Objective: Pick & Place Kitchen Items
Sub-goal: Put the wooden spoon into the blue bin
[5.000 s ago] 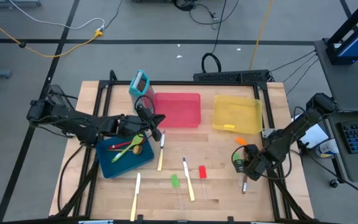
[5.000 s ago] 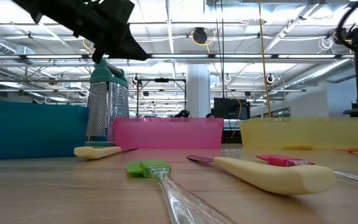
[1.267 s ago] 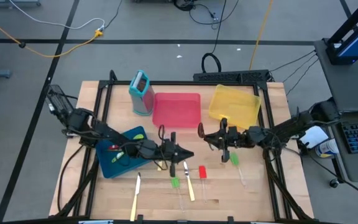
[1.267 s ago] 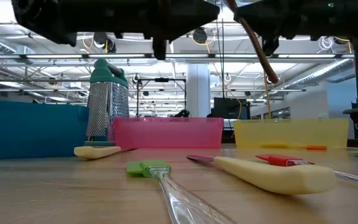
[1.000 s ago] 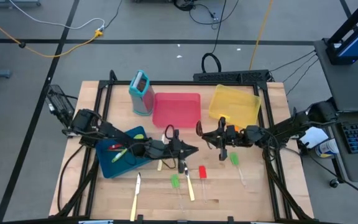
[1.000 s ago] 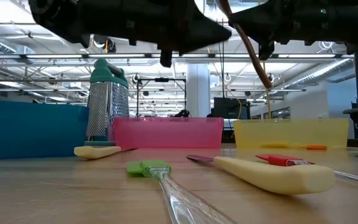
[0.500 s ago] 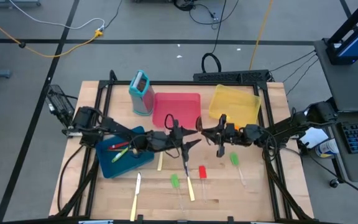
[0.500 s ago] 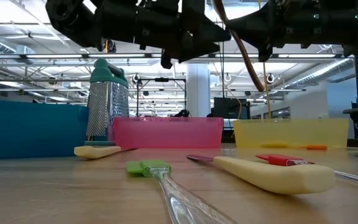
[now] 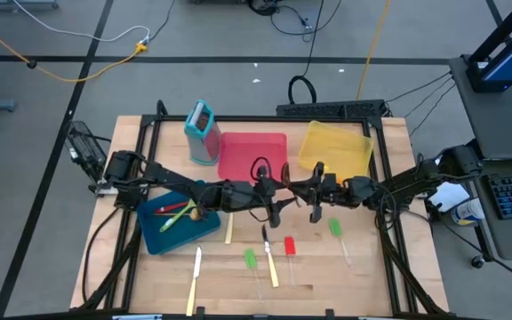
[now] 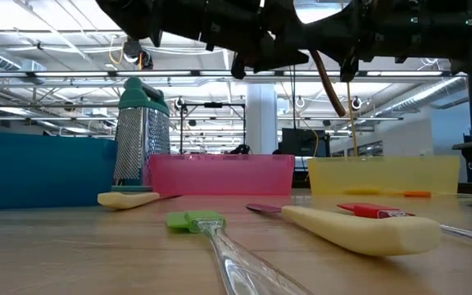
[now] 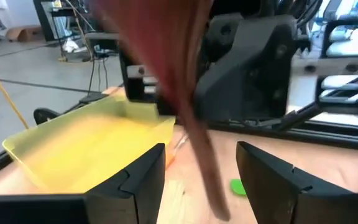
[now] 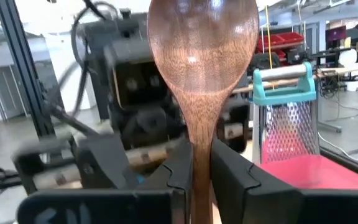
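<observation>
My wooden spoon point(image 12: 199, 74) hangs over mid-table, clamped by its handle in the right gripper point(image 9: 314, 197); the left gripper point(image 9: 272, 199), fingers half open, faces it just beside the bowl; my worry is the two arms colliding, or the spoon slipping onto the knives point(image 9: 269, 256) below.

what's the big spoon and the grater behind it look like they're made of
The spoon looks like dark wood with a smooth finish; grain lines run across its bowl. The grater seems to be perforated shiny metal, judging by its rows of holes, with a teal handle and frame, probably plastic.
</observation>
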You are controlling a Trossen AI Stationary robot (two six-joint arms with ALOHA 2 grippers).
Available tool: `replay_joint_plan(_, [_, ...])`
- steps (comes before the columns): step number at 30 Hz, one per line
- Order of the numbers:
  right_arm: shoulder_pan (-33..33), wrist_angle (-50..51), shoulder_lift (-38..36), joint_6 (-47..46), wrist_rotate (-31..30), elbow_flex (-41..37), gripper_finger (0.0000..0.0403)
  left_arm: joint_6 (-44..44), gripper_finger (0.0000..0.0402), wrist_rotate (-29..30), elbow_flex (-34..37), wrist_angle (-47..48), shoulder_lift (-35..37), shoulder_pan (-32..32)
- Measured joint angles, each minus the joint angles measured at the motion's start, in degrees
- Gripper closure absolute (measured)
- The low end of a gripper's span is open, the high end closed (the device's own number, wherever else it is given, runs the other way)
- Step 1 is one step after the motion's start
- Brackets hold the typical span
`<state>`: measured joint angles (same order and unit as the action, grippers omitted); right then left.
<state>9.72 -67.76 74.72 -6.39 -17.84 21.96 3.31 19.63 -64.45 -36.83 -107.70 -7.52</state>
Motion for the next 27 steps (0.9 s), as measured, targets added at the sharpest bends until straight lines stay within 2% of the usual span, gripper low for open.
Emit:
replay_joint_plan(8, [0.0, -0.41, 0.62, 1.01, 0.41, 3.88, 0.0372, -0.06, 0.0199, 0.15, -0.15, -2.37, 0.0, 0.8])
replay_joint_plan(12, [-0.05, 3.84, 3.81, 2.89, 2.72, 8.94, 0.0374, -0.01, 0.0199, 0.1, -0.15, -3.18, 0.0, 1.45])
replay_joint_plan(16, [-0.04, 4.63, 6.77, 3.96, 2.26, 11.2, 0.0372, 0.01, 0.0202, 0.08, 0.46, -2.81, 0.02, 1.31])
replay_joint_plan(21, [0.15, 6.91, 7.26, 4.13, -2.05, 11.17, 0.0373, 0.14, 0.024, 3.5, 0.5, -1.16, -0.04, 0.19])
replay_joint_plan(27, [0.15, 8.63, 6.99, 4.15, -3.15, 11.1, 0.0371, -0.05, 0.0301, 7.91, 0.5, 1.5, -0.04, -0.89])
